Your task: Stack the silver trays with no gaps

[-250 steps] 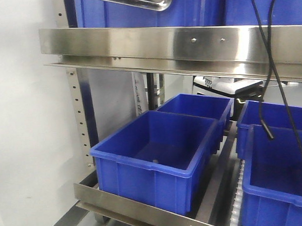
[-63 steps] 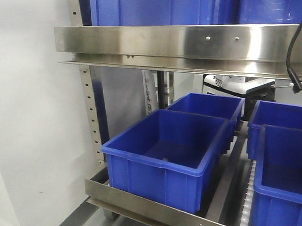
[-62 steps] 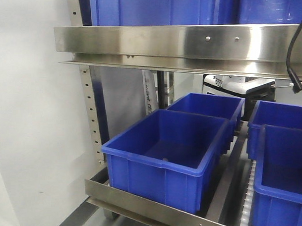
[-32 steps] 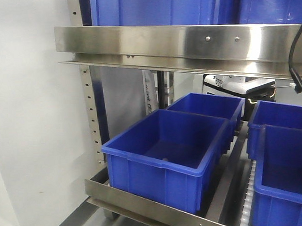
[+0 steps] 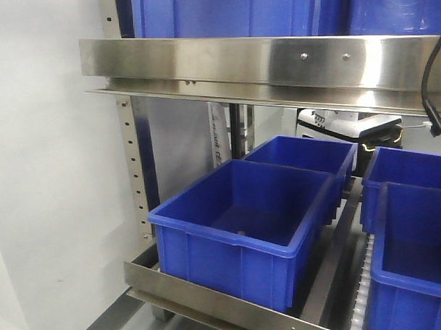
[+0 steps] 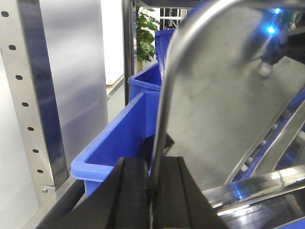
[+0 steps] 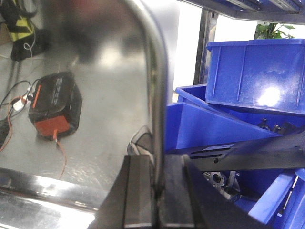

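Jaws are pinched tight on both sides: my left gripper (image 6: 151, 174) clamps the rolled rim of a silver tray (image 6: 224, 105) held edge-up, and my right gripper (image 7: 155, 169) clamps a tray rim too. I cannot tell whether it is one tray. Beyond are blue bins (image 6: 119, 143) on a steel rack (image 5: 238, 59).

No legible text; only blurred, unreadable print on the white strip (image 5: 218, 140).
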